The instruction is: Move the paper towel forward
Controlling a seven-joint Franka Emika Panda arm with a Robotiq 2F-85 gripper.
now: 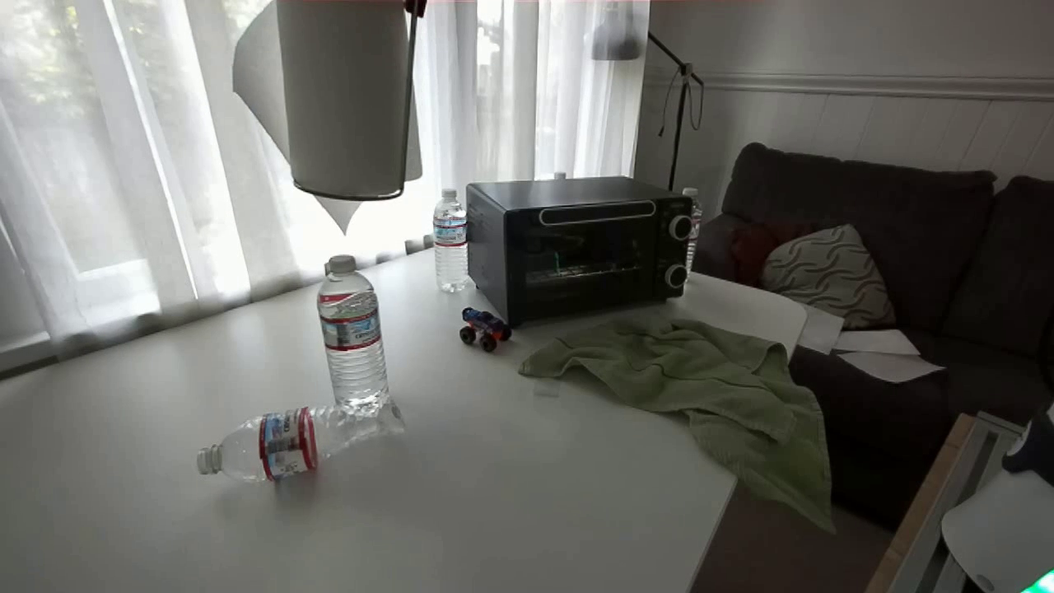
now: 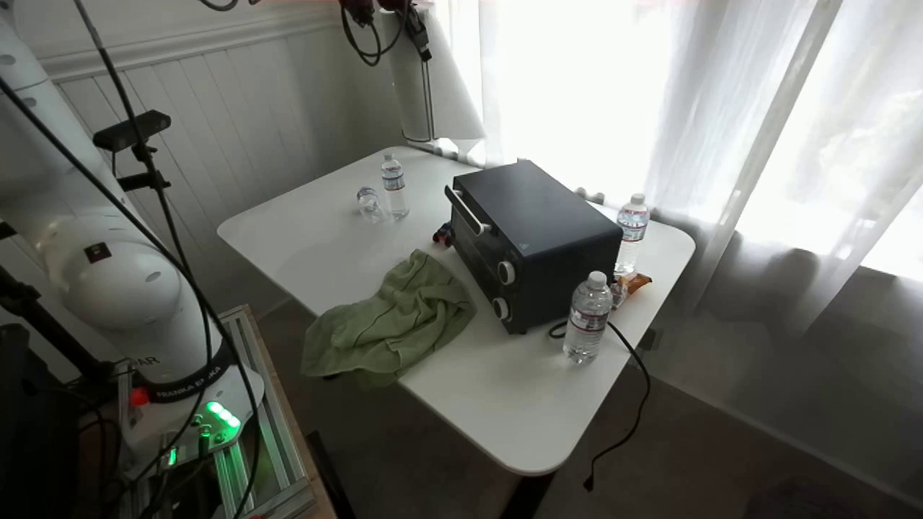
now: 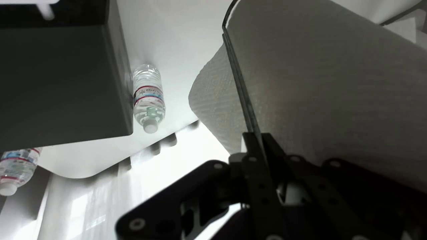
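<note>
The paper towel (image 1: 346, 107) is a large pale roll with a loose sheet hanging from it. It hangs in the air above the table's window side, in both exterior views (image 2: 407, 94). A thin dark metal rod (image 1: 410, 107) runs along its side and joins a wire loop round its lower end. In the wrist view the roll (image 3: 327, 83) fills the right side. My gripper (image 3: 258, 135) is shut on the metal rod (image 3: 242, 83), beside the roll. In an exterior view only a bit of the gripper (image 2: 418, 32) shows at the top edge.
A black toaster oven (image 1: 576, 247) stands on the white table (image 1: 494, 494). An upright bottle (image 1: 354, 346) and a lying bottle (image 1: 288, 445) are near the roll. More bottles (image 2: 588, 317) flank the oven. A toy truck (image 1: 486, 329) and green cloth (image 1: 700, 371) lie before it.
</note>
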